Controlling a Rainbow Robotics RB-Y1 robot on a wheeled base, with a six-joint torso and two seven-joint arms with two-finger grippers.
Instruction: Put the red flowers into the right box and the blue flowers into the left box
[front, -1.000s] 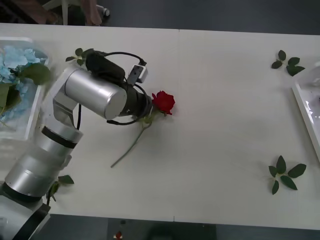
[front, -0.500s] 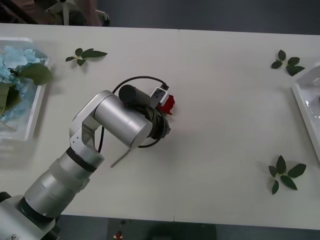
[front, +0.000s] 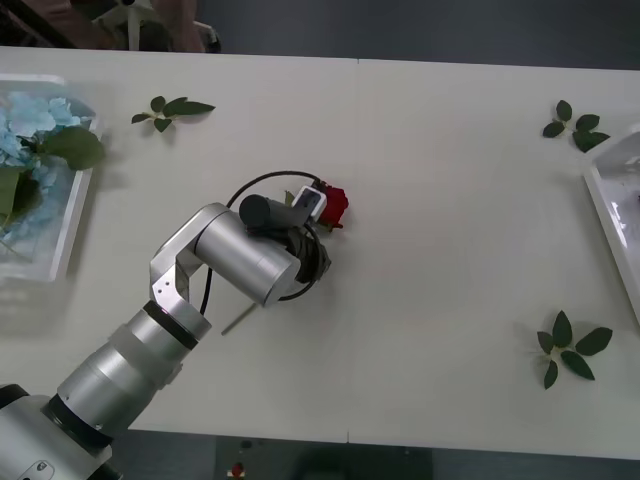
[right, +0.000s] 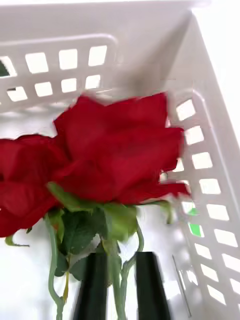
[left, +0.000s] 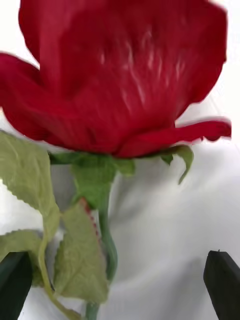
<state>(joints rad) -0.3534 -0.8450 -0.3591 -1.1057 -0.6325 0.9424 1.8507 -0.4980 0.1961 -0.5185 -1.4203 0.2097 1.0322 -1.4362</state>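
Front view: you are seeing the left gripper (front: 318, 228) hovering over a red rose (front: 335, 204) lying mid-table (front: 450, 250).
Right wrist view: the right gripper (right: 120, 285) is releasing a rose stem (right: 118, 280) inside the right box (right: 205, 165).
Left wrist view: the fingers (left: 222, 280) are standing apart, straddling the stem (left: 107, 240).

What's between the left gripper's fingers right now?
In the left wrist view the left gripper is open, one finger on each side of the rose. Its stem and leaves lie in the gap over bare table.
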